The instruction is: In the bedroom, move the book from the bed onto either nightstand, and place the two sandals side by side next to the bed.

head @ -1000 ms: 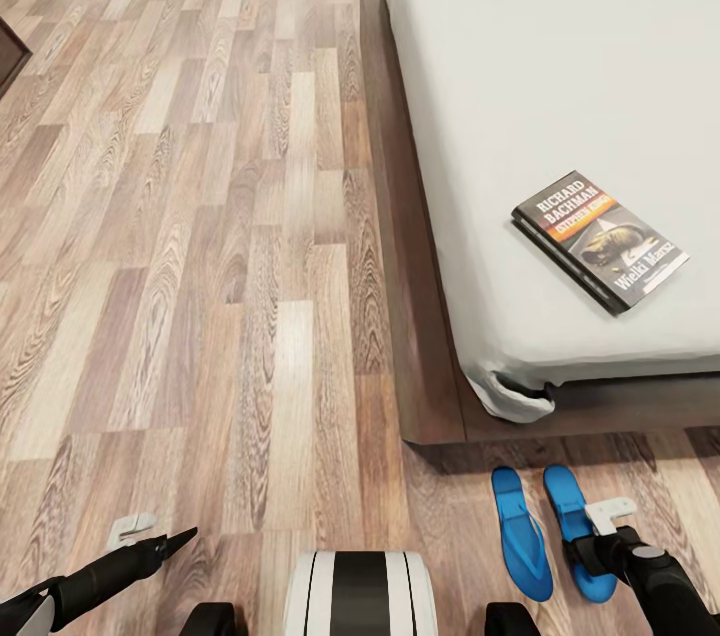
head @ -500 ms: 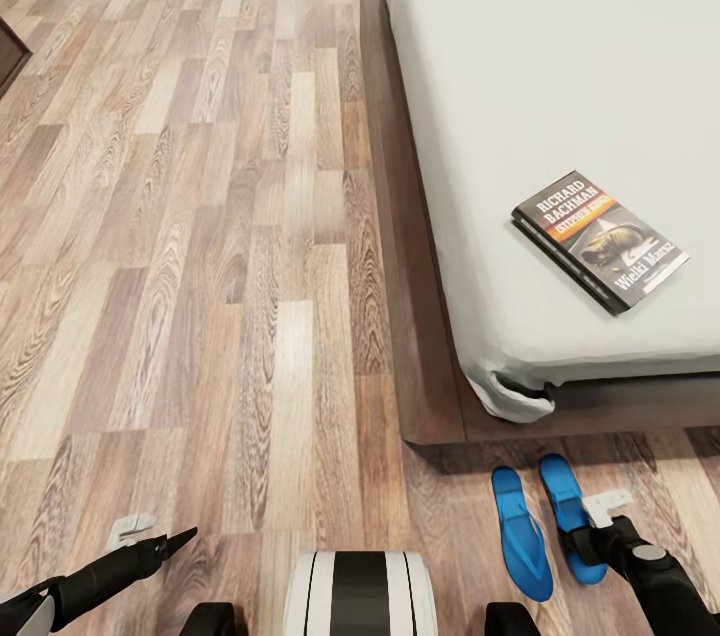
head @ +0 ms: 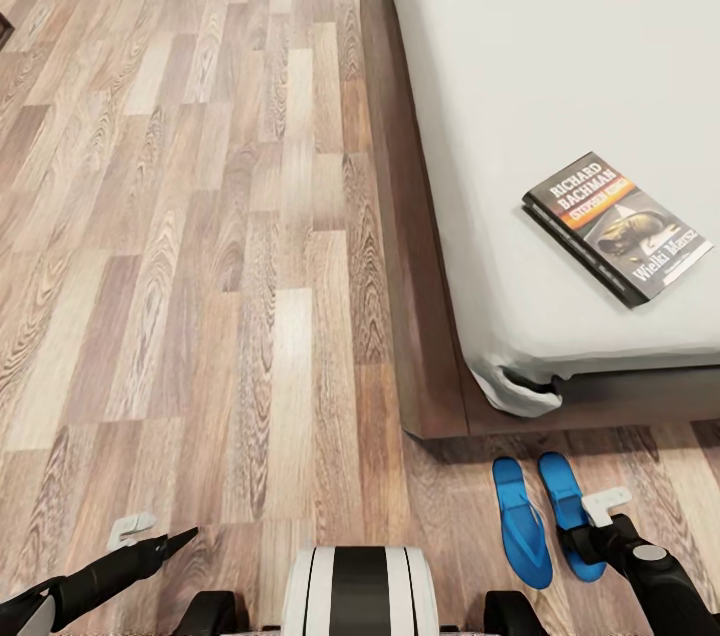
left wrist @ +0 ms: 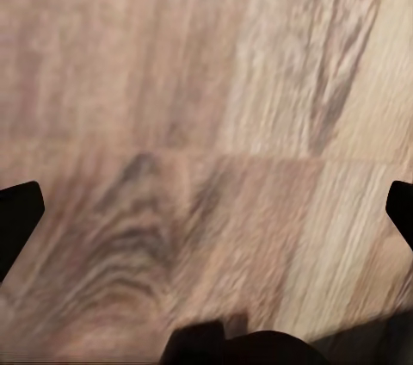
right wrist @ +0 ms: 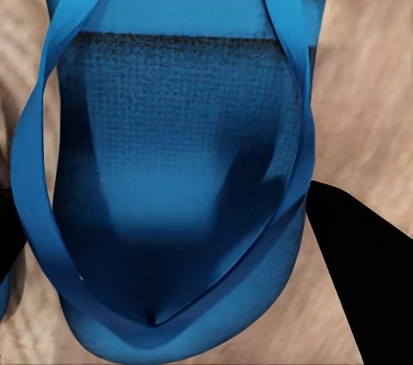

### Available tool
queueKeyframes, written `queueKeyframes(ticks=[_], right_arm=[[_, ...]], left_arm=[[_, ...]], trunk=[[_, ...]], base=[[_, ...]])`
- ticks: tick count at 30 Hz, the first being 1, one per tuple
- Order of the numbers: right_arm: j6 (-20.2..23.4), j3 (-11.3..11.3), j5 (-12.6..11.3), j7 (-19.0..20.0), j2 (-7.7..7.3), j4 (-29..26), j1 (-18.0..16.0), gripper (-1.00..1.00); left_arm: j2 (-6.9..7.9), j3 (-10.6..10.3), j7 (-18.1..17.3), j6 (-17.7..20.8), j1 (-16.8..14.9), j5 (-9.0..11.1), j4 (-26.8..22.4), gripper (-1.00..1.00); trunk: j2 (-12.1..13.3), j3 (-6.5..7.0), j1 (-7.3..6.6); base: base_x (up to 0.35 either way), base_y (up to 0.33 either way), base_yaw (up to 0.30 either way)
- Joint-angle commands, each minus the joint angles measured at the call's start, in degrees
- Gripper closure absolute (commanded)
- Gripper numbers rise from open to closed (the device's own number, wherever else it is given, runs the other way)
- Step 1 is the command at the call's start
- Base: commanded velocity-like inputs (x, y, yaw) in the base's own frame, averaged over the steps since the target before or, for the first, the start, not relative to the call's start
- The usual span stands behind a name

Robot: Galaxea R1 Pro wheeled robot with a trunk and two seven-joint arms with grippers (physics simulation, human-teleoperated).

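The bed (head: 560, 66) lies to my right, the book (head: 617, 227) on its near part. On the floor (head: 200, 216) before its corner, 2 sandals (head: 545, 519) lie side by side.

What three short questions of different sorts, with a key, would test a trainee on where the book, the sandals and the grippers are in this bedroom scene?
1. True or false: the book lies on the floor.
2. Multiple choice: the two blue sandals lie (A) on the mattress, (B) on the wooden floor by the corner of the bed, (C) on a nightstand.
3. Fill in: the right gripper is over a ____.

Key: 1 false, it lies on the bed's mattress. 2 B. 3 sandal; the right wrist view looks straight down onto its straps. The left gripper hangs over bare floor.
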Motion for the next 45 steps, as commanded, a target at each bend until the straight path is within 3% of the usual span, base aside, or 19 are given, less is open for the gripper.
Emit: queueKeyframes(ticks=[1, 15, 28, 33, 35, 37, 39, 42, 45], right_arm=[[0.2, -0.2, 0.5, 0.5, 0.04, -0.1, 0.0, 1.0], [0.1, -0.2, 0.5, 0.5, 0.03, -0.2, 0.0, 1.0], [0.1, -0.2, 0.5, 0.5, -0.01, -0.2, 0.0, 1.0], [0.1, -0.2, 0.5, 0.5, -0.05, -0.2, 0.0, 1.0], [0.1, -0.2, 0.5, 0.5, -0.05, -0.2, 0.0, 1.0], [0.1, -0.2, 0.5, 0.5, -0.02, -0.2, 0.0, 1.0], [0.1, -0.2, 0.5, 0.5, -0.04, -0.2, 0.0, 1.0], [0.1, -0.2, 0.5, 0.5, -0.05, -0.2, 0.0, 1.0], [0.1, -0.3, 0.5, 0.5, -0.05, -0.3, 0.0, 1.0]], left_arm=[[0.0, 0.1, -0.2, 0.6, 0.0, 0.3, 0.0, -1.0], [-0.27, 0.1, -0.2, 0.5, 0.0, 0.3, 0.0, -1.0], [-0.27, 0.3, -0.7, 0.8, 0.0, 0.3, -0.3, -1.0], [-0.05, 0.4, -1.8, 2.8, -0.6, 0.5, -5.7, -1.0], [0.23, 0.5, -7.4, 11.3, -0.8, 1.7, -11.5, -1.0], [0.35, 0.6, -12.5, 16.1, -0.8, 2.4, -14.7, -1.0], [0.4, 0.6, -16.0, 18.7, -0.8, 2.8, -17.1, -1.0], [0.42, 1.0, -17.5, 19.7, -0.8, 3.1, -19.0, -1.0], [0.32, 2.5, -21.2, 20.7, -0.8, 5.4, -20.2, -1.0]], trunk=[[0.0, -0.26, 0.01], [-0.2, -3.36, 0.38], [-0.2, -3.36, 0.38], [-0.2, -3.36, 0.38], [-0.2, -3.36, 0.38], [-0.2, -3.36, 0.38], [-0.2, -3.36, 0.38], [-0.2, -3.36, 0.38], [-0.2, -3.36, 0.38]], base=[[0.0, 0.0, 0.0], [0.0, 0.0, 0.0], [0.0, 0.0, 0.0], [0.0, 0.0, 0.0], [0.0, 0.0, 0.0], [0.0, 0.0, 0.0], [0.0, 0.0, 0.0], [0.0, 0.0, 0.0], [0.0, 0.0, 0.0]])
